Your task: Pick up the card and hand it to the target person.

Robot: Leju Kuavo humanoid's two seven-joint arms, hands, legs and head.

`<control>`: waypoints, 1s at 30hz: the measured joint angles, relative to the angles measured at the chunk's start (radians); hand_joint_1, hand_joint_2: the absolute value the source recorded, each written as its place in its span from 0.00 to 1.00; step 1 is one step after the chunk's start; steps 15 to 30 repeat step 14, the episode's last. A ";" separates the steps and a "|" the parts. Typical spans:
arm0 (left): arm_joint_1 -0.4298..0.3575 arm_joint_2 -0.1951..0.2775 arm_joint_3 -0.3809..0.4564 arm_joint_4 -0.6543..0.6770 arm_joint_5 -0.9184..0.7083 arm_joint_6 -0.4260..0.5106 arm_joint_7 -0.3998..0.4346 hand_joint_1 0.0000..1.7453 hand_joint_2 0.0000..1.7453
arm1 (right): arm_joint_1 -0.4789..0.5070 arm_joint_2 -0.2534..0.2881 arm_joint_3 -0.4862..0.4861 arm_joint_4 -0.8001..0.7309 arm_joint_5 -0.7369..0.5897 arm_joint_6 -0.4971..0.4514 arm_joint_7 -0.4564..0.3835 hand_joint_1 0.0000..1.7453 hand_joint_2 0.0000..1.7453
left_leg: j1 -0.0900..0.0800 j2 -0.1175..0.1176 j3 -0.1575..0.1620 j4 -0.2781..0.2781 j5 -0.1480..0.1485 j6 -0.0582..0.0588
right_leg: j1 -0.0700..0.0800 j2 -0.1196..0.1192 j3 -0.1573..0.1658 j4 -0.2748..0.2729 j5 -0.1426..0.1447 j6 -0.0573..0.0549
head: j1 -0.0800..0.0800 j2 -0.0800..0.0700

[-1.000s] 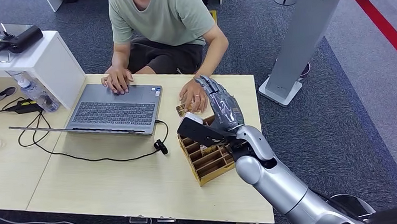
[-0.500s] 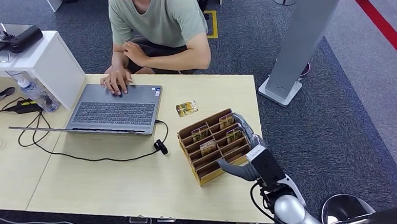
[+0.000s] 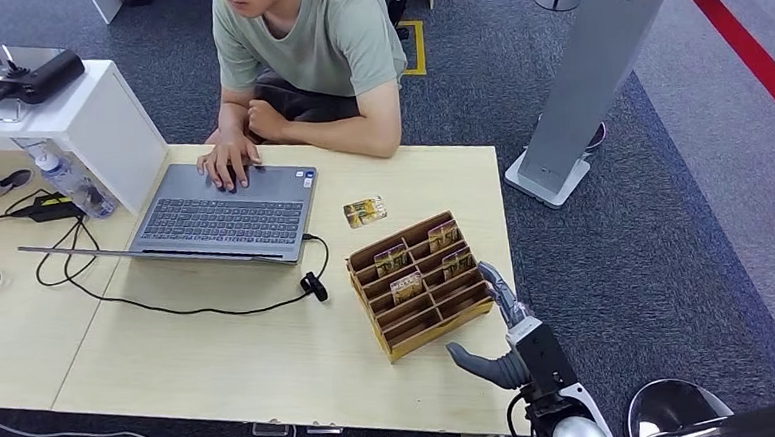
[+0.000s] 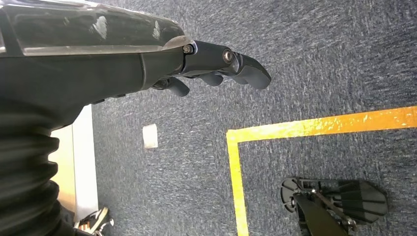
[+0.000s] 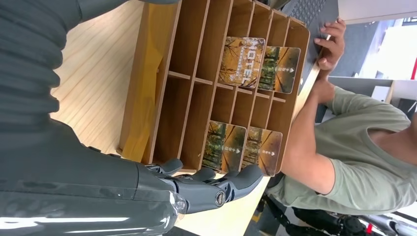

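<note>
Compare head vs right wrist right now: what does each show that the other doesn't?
Head only: the laptop's cables, a loose card lying on the table beyond the card holder, and the grey stand on the carpet.
Right wrist only: print on the cards standing in the holder, one reading HOTEL.
Both: the right hand, open and holding nothing, at the near side of the wooden card holder, and the person in a green shirt.

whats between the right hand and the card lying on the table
In the head view, the wooden card rack stands between the right hand and the loose card.
</note>
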 joint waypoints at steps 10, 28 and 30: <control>0.000 0.000 0.006 0.000 0.009 0.002 0.026 0.00 1.00 | -0.004 0.001 -0.003 0.005 0.018 0.023 -0.009 0.00 1.00 | 0.000 0.000 0.000 0.000 0.000 0.000 | 0.000 0.000 0.000 0.000 0.000 0.000 | -0.001 0.000; 0.000 0.000 0.009 0.000 0.009 0.002 0.035 0.00 1.00 | -0.004 0.002 -0.003 0.007 0.020 0.025 -0.018 0.00 1.00 | 0.000 0.000 0.000 0.000 0.000 0.000 | 0.000 0.000 0.000 0.000 0.000 0.000 | -0.001 0.000; 0.000 0.000 0.009 0.000 0.009 0.002 0.035 0.00 1.00 | -0.004 0.002 -0.003 0.007 0.020 0.025 -0.018 0.00 1.00 | 0.000 0.000 0.000 0.000 0.000 0.000 | 0.000 0.000 0.000 0.000 0.000 0.000 | -0.001 0.000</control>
